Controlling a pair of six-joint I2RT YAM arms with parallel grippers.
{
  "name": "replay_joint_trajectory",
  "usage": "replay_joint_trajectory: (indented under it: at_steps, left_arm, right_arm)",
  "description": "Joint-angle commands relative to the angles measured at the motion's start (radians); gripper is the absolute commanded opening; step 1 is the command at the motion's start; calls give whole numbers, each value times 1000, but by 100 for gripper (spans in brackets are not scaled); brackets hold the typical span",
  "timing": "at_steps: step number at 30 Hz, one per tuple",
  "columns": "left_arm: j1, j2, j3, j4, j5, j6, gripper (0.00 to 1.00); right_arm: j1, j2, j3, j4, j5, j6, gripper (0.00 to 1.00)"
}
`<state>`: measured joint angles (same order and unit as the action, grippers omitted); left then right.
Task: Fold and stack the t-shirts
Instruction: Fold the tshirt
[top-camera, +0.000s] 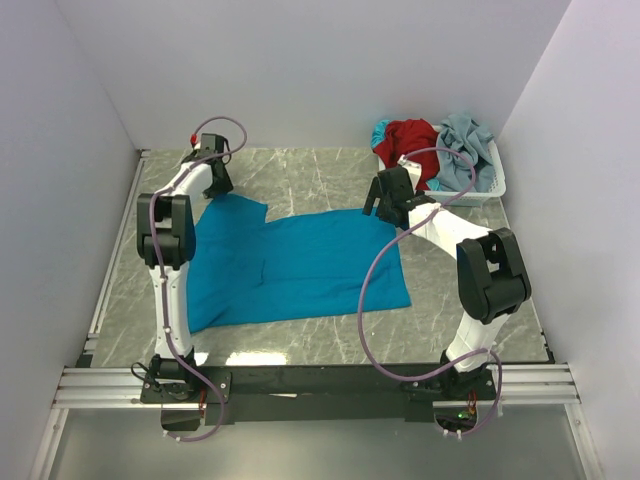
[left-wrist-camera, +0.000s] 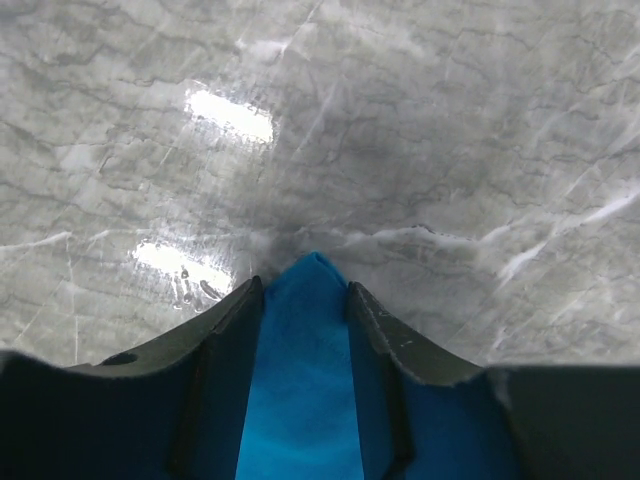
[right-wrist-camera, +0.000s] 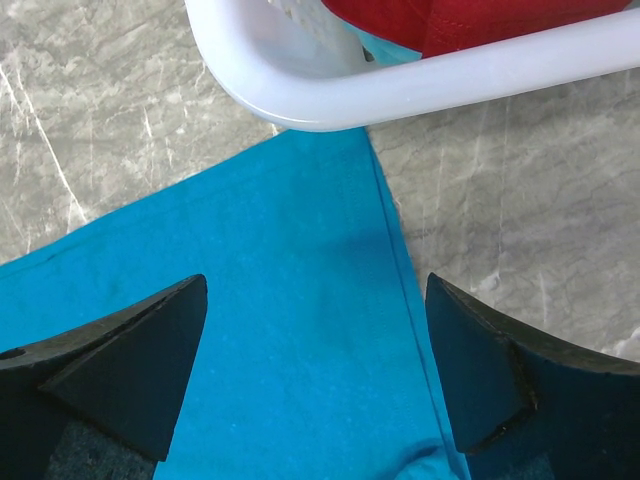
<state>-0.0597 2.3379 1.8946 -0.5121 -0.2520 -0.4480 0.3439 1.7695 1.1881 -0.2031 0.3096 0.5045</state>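
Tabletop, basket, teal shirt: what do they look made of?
The tabletop looks like glossy grey marble or laminate: lamp glare shows. The basket seems smooth white plastic, with a rounded moulded rim. The teal shirt is matte soft cloth: stitched hem, creases.

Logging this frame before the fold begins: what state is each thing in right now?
teal-blue t-shirt: spread flat on the table, unfolded.
red t-shirt: crumpled in the basket.
pale grey-blue t-shirt: crumpled in the basket.
basket: upright, holding shirts.
left end effector: closing on a corner of the teal-blue t-shirt.
right end effector: open above that shirt's edge.
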Motion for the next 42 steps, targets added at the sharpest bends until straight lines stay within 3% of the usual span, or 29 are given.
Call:
replay_joint_trajectory:
  at_steps: [1,2,4,7,14,23,30,42]
  left_arm:
    - [-9,-25,-25,-66,-61,-31,45]
    - [-11,-26,-25,-69,-94,-50,45]
    - [-8,-25,-20,-60,-72,-32,1]
    - [-8,3,53,-121,-17,-37,0]
    - [-8,-98,-104,30,22,-64,0]
    - [-8,-186,-204,136,85,-95,0]
    - [-8,-222,-264,176,47,-127,0]
    - [-8,-298,-385,285,17,-147,0]
  right_arm:
    - [-6,-8,10,8,40,9,95]
    - [-6,-5,11,8,42,11,94]
    - [-5,-1,21,4,37,11,93]
    - [-5,11,34,-2,23,11,91]
    - [-5,37,64,-15,25,5,91]
    - [9,172,223,-70,72,26,89]
    - [64,335,438,-254,258,135,88]
    - [86,472,554,-375,295,178,76]
